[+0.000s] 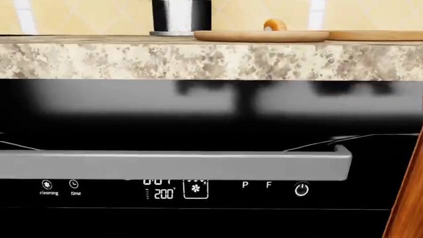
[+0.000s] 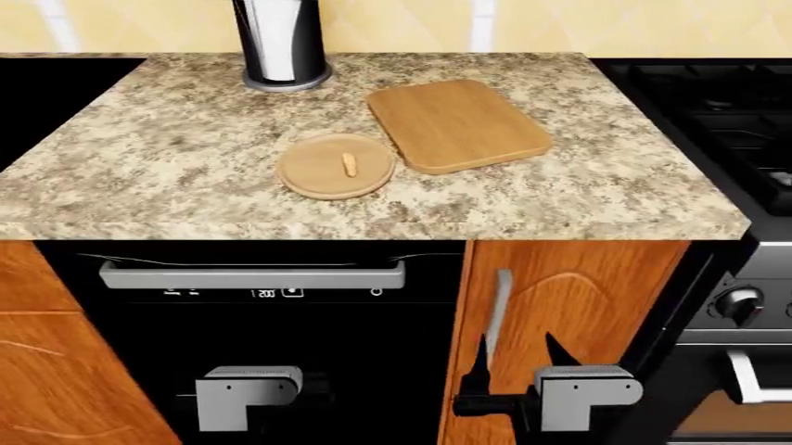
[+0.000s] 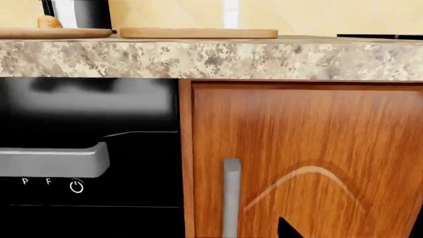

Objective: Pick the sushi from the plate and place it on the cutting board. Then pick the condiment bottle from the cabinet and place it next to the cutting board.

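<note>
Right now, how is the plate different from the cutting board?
The plate is round; the cutting board is rectangular with rounded corners. The plate is smaller and lighter wood; the board is bigger and darker. The plate holds the sushi; the board is bare. Both are wooden, lying flat on the counter.

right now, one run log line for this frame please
sushi: on plate | cutting board: bare | condiment bottle: not in view | cabinet door: shut | both arms low, below counter

A home kitchen: granite countertop (image 2: 161, 176), built-in oven, gas stove (image 2: 718, 111), wooden cabinets (image 2: 569, 306).
</note>
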Controlling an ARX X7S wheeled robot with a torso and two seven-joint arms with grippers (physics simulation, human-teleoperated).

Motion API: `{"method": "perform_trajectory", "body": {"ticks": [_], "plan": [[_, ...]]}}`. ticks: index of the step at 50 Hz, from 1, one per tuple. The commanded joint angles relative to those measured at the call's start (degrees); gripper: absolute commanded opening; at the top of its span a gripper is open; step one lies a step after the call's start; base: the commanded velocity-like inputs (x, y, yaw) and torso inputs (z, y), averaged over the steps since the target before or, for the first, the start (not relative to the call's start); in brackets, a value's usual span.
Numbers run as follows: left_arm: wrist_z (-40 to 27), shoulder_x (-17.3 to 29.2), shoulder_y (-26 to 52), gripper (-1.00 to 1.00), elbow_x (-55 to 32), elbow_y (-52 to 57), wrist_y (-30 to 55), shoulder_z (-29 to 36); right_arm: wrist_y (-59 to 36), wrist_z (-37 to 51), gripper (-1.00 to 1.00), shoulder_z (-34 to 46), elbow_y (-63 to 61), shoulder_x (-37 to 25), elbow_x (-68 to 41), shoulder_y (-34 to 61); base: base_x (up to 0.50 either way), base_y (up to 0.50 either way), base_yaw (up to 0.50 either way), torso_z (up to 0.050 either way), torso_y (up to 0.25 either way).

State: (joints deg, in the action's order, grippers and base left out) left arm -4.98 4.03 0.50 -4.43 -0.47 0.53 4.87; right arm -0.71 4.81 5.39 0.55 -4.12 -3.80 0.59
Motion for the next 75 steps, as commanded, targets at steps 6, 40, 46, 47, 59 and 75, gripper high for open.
{"method": "perform_trajectory", "body": {"ticks": [6, 40, 46, 47, 59, 75], "plan": [[-1.18, 1.10, 0.19, 1.00, -1.60, 0.01, 0.14, 1.14, -0.46, 1.49, 1.00, 1.60, -0.01, -1.20, -0.71, 0.17, 0.00, 0.50, 0.00, 0.000, 0.000], [13.88, 16.92, 20.15, 1.00, -9.30, 24.20, 34.79, 6.59, -49.44, 4.15, 1.00, -3.76, -35.09, -12.92, -23.95, 16.62, 0.00, 0.09, 0.00, 0.000, 0.000], [17.45, 19.94, 34.21, 1.00, -15.88, 27.78, 49.35, 2.96, -69.39, 4.78, 1.00, -7.16, -39.34, -16.30, -33.23, 34.03, 0.00, 0.00, 0.00, 0.000, 0.000], [17.98, 20.29, 36.77, 1.00, -16.69, 27.58, 51.02, 2.44, -72.61, 4.87, 1.00, -8.15, -39.26, -16.39, -34.90, 37.25, 0.00, 0.00, 0.00, 0.000, 0.000], [26.34, 25.34, 60.91, 1.00, -18.21, 16.39, 59.28, 6.45, -89.11, 14.64, 1.00, -10.35, -21.72, -20.12, -56.98, 68.10, 0.00, 0.00, 0.00, 0.000, 0.000], [31.52, 27.85, 75.83, 1.00, -15.91, 3.23, 61.02, 11.75, -86.19, 17.72, 1.00, -0.52, -6.27, -25.22, -63.51, 84.24, 0.01, 0.00, 0.00, 0.000, 0.000]]}}
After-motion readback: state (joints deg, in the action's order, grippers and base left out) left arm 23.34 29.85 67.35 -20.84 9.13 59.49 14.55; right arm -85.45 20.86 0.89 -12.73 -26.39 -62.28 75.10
